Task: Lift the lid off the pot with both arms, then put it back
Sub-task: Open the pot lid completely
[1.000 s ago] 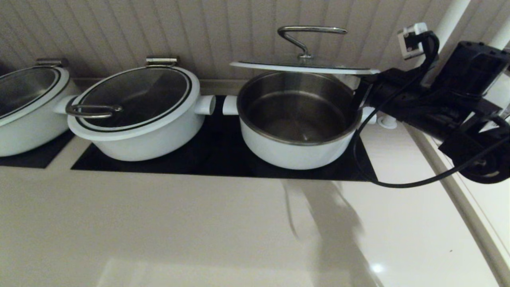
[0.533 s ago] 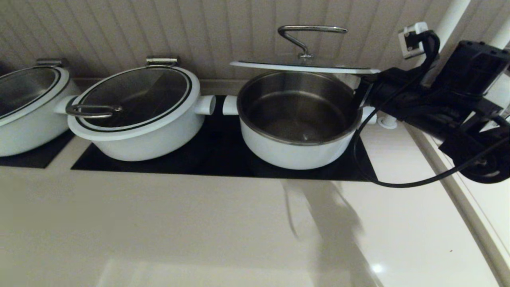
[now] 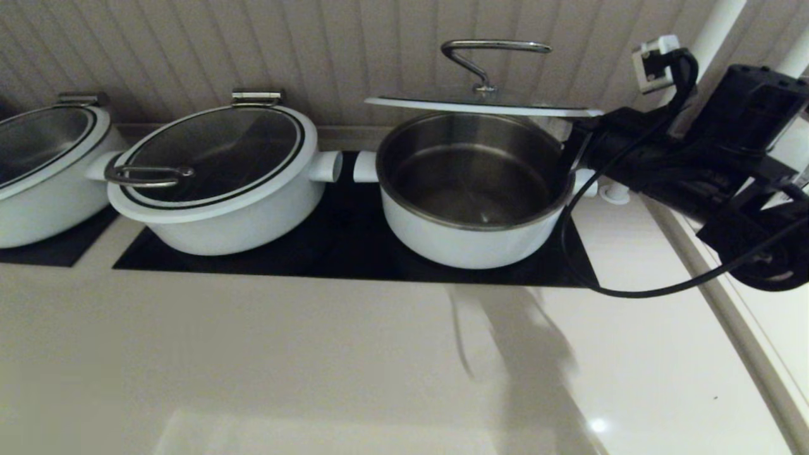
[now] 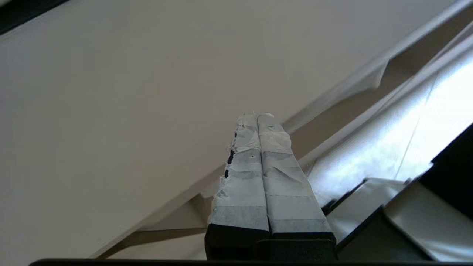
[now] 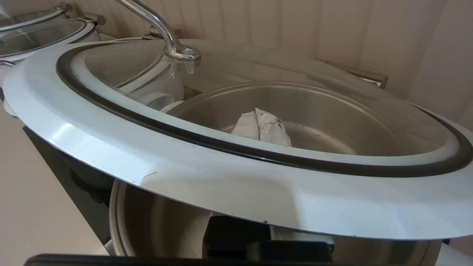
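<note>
The lid hovers tilted above the open pot, propped from beneath, seemingly, by the right gripper's clenched jaws; left gripper's jaws clenched, empty.

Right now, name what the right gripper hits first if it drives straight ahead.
Likely the far steel wall of the pot; the right gripper lies under the lid, depth uncertain.

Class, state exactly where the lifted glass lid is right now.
In the head view the lid hangs tilted just above the open pot, right of the closed pot, propped from below by the right tool.
</note>
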Available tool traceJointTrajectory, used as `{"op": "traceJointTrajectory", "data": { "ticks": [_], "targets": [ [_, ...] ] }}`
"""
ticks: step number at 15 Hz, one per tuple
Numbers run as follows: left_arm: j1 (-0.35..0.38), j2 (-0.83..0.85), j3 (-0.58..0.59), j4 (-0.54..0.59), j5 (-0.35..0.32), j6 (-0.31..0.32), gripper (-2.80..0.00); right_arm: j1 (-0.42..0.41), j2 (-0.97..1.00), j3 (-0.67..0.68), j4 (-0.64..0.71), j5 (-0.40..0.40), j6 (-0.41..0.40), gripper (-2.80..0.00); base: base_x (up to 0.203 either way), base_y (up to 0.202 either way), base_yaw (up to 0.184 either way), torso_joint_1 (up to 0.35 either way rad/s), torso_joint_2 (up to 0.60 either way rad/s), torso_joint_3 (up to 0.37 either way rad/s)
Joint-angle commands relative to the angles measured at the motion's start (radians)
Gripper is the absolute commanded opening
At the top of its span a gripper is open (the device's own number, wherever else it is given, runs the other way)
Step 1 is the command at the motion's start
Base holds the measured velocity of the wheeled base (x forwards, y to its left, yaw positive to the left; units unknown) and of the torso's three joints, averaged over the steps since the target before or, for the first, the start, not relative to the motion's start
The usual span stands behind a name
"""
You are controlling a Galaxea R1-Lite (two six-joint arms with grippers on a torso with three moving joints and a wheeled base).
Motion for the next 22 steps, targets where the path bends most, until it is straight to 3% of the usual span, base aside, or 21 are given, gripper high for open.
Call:
{"op": "traceJointTrajectory", "data": {
  "ticks": [1,7,9,22],
  "targets": [
    [0.0,0.006,0.0,0.007,0.0,-0.011,-2.8,-0.001,0.002,0.0,-0.005,0.002,0.0,-2.8,0.0,0.0,0.0,0.0,0.0,0.0],
    [0.0,0.005,0.0,0.022,0.021,-0.124,-2.8,-0.015,0.002,0.0,-0.005,0.002,0.0,-2.8,0.0,0.0,0.0,0.0,0.0,0.0],
    [0.0,0.005,0.0,0.024,0.023,-0.187,-2.8,-0.015,0.002,0.0,-0.007,0.004,0.002,-2.8,0.0,0.0,0.0,0.0,0.0,0.0],
    [0.0,0.006,0.0,0.023,0.028,-0.195,-2.8,-0.022,-0.001,-0.008,-0.007,0.002,0.005,-2.8,0.0,0.0,0.0,0.0,0.0,0.0]
  ]
}}
